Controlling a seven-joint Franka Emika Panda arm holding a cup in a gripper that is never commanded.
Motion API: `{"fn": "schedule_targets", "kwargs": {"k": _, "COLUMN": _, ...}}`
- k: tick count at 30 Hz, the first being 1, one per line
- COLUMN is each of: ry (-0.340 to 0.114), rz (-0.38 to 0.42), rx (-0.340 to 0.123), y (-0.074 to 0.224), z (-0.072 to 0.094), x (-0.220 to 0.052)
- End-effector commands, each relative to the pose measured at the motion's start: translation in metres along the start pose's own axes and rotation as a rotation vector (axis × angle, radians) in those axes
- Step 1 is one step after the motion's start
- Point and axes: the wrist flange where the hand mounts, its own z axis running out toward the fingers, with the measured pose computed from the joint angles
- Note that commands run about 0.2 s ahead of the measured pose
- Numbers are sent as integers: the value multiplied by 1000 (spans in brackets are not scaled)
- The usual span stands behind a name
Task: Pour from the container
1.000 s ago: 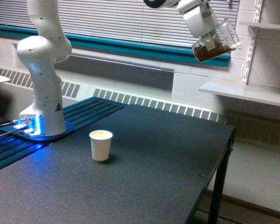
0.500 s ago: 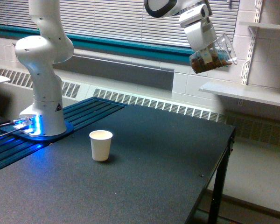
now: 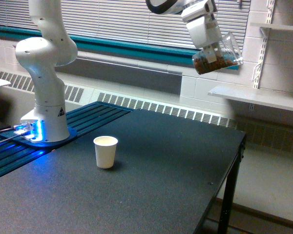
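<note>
So the end effector [image 3: 208, 43] is clamped on the container [image 3: 219, 53], which is held tilted high in the air with brown stuff settled inside. Compared with a second ago, it's been shifted a bit toward the exterior view's left and levelled slightly, so nothing's been spilled. The paper cup [image 3: 105, 151] is sat on the counter [image 3: 151, 185] well below and far off to the end effector's left-of-view side, so pouring probably isn't close yet.
</note>
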Motion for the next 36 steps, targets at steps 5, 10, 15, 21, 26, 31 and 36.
{"fn": "schedule_targets", "kwargs": {"k": 5, "ry": -12, "rz": -23, "rx": -28, "y": 22, "z": -1, "x": -26}}
{"fn": "schedule_targets", "kwargs": {"k": 10, "ry": -14, "rz": -23, "rx": -59, "y": 35, "z": -3, "x": -40}}
{"fn": "schedule_targets", "kwargs": {"k": 15, "ry": -23, "rz": -11, "rx": -81, "y": 48, "z": -6, "x": -54}}
{"fn": "schedule_targets", "kwargs": {"k": 21, "ry": -30, "rz": -1, "rx": -114, "y": 62, "z": -8, "x": -68}}
{"fn": "schedule_targets", "kwargs": {"k": 26, "ry": -35, "rz": 11, "rx": -136, "y": 75, "z": -7, "x": -80}}
{"fn": "schedule_targets", "kwargs": {"k": 31, "ry": -46, "rz": 23, "rx": -150, "y": 87, "z": -6, "x": -91}}
{"fn": "schedule_targets", "kwargs": {"k": 36, "ry": -58, "rz": 38, "rx": -160, "y": 100, "z": -4, "x": -101}}
